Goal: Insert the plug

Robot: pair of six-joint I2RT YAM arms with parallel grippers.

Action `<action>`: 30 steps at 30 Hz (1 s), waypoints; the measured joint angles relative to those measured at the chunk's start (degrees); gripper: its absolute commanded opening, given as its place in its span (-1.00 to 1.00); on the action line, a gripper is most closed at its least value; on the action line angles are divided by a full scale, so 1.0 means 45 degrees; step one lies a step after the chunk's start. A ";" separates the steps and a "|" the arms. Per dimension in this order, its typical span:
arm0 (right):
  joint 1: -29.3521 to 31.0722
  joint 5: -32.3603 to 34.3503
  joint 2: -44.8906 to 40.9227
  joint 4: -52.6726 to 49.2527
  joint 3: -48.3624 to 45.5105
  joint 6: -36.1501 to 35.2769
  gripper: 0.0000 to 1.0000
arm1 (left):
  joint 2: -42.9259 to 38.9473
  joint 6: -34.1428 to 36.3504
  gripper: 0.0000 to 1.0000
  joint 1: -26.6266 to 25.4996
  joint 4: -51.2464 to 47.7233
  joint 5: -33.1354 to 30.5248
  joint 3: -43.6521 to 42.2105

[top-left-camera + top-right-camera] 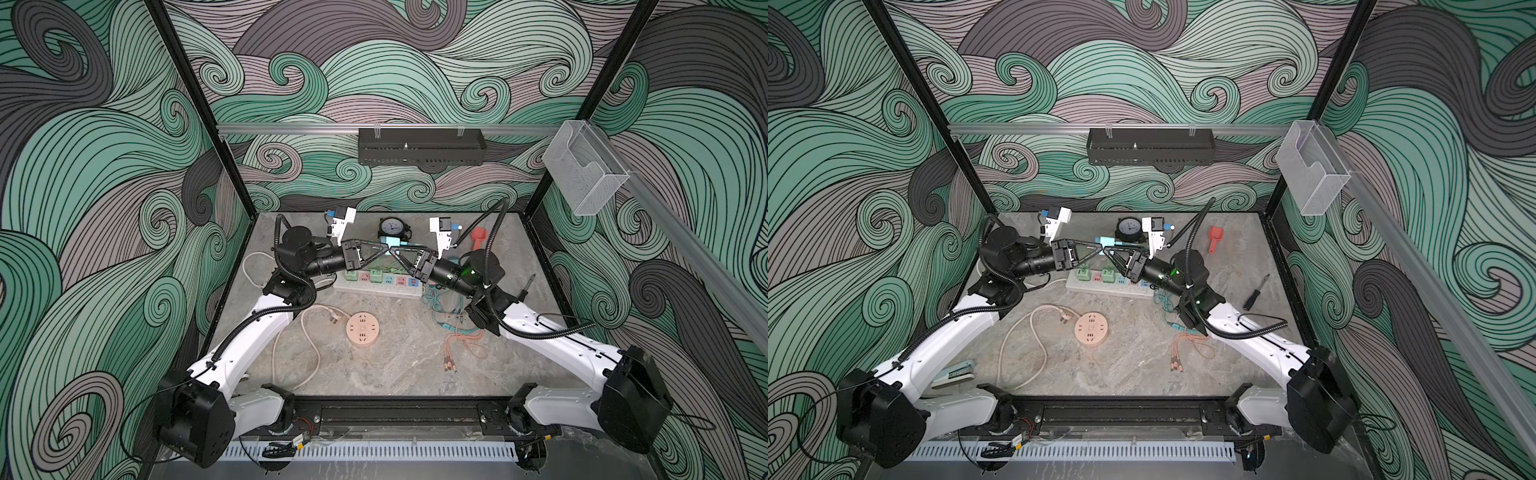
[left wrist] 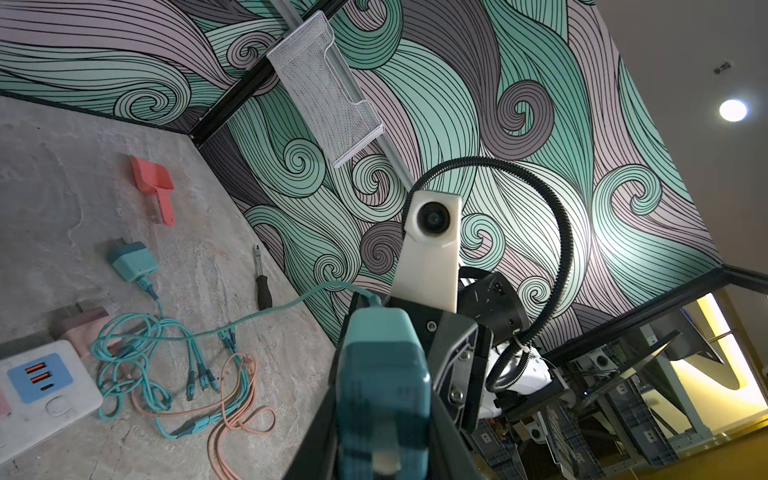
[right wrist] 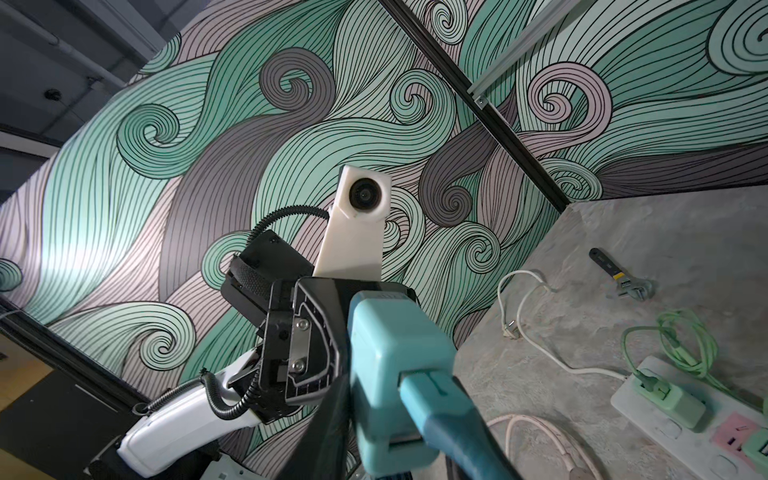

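A light blue plug (image 1: 391, 242) (image 1: 1105, 241) hangs in the air above the white power strip (image 1: 376, 286) (image 1: 1106, 286), near the middle of the table's back half. My left gripper (image 1: 384, 248) (image 1: 1100, 248) is shut on it from the left. From the right, my right gripper (image 1: 394, 250) (image 1: 1107, 251) is closing on the same plug, tip to tip with the left one. In the left wrist view the plug (image 2: 382, 374) fills the space between the jaws of the left gripper (image 2: 382, 436). In the right wrist view the plug (image 3: 390, 357) sits in the right gripper (image 3: 399, 436) with a teal cable connector (image 3: 436, 399) in its face.
Green plugs (image 1: 376, 274) sit in the strip. A round pink socket (image 1: 362, 328), teal and orange cables (image 1: 453, 328), a clock (image 1: 392, 227), a red scoop (image 1: 480, 237), a screwdriver (image 1: 525, 286), a stapler (image 1: 955, 374) and a wrench (image 3: 623, 278) lie around.
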 measured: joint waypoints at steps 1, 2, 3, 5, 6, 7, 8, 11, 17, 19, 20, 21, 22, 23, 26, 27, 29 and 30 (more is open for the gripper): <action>-0.0024 -0.0029 -0.0005 0.0063 0.0000 0.0053 -0.39 | 0.0000 -0.0019 -1.00 0.0000 0.0092 0.0034 0.0000; -0.0049 -0.0058 -0.0024 0.0097 0.0000 0.0102 -0.44 | 0.0000 -0.0024 -1.00 0.0000 0.0151 0.0058 0.0000; -0.0063 -0.0117 -0.0053 0.0117 0.0000 0.0117 -0.50 | 0.0000 -0.0039 -1.00 0.0000 0.0223 0.0112 0.0000; -0.0078 -0.0155 -0.0117 0.0121 0.0000 0.0131 -0.64 | 0.0000 -0.0049 -1.00 0.0000 0.0330 0.0175 0.0000; -0.0092 -0.0199 -0.0146 0.0102 0.0000 0.0121 -0.68 | 0.0000 -0.0049 -0.95 0.0005 0.0369 0.0204 0.0000; -0.0112 -0.0228 -0.0175 0.0068 0.0000 0.0102 -0.72 | 0.0000 -0.0044 -0.83 0.0005 0.0374 0.0219 0.0000; -0.0126 -0.0248 -0.0219 -0.0024 0.0000 0.0058 -0.75 | 0.0000 -0.0024 -0.65 0.0005 0.0355 0.0228 0.0000; -0.0170 -0.0321 -0.0374 -0.0408 0.0000 -0.0262 -0.81 | 0.0000 0.0141 0.01 0.0005 0.0102 0.0238 0.0005; -0.0733 -0.0350 -0.0840 -0.2506 0.0384 -0.2040 -0.93 | -0.0087 0.0500 0.32 0.0282 -0.1214 0.0214 0.0000; -0.1088 -0.0471 -0.0942 -0.3317 0.0670 -0.2637 -0.94 | -0.0257 0.0627 0.34 0.0573 -0.1593 0.0209 0.0000; -0.1248 -0.0525 -0.0986 -0.3648 0.0806 -0.2861 -0.94 | -0.0355 0.0675 0.35 0.0699 -0.1734 0.0194 0.0000; -0.1462 -0.0578 -0.1035 -0.4041 0.0976 -0.3157 -0.94 | -0.0481 0.0767 0.35 0.0850 -0.1948 0.0194 0.0000; -0.1622 -0.0617 -0.1073 -0.4342 0.1112 -0.3410 -0.95 | -0.0588 0.0889 0.35 0.0991 -0.2171 0.0185 0.0000; -0.1783 -0.0656 -0.1112 -0.4653 0.1243 -0.3662 -0.94 | -0.0675 0.0981 0.36 0.1117 -0.2375 0.0175 0.0005; -0.2254 -0.0777 -0.1166 -0.5615 0.1749 -0.4435 -0.95 | -0.0991 0.1370 0.36 0.1549 -0.3201 0.0087 -0.0010; -0.2424 -0.0811 -0.1156 -0.6042 0.2016 -0.4765 -0.96 | -0.1122 0.1535 0.36 0.1705 -0.3502 -0.0015 -0.0053; -0.2686 -0.0894 -0.1088 -0.6815 0.2565 -0.5396 -0.96 | -0.1409 0.1870 0.37 0.2050 -0.4167 -0.0257 -0.0146; -0.2822 -0.0908 -0.0996 -0.7227 0.2939 -0.5790 -0.96 | -0.1520 0.2040 0.37 0.2234 -0.4512 -0.0413 -0.0185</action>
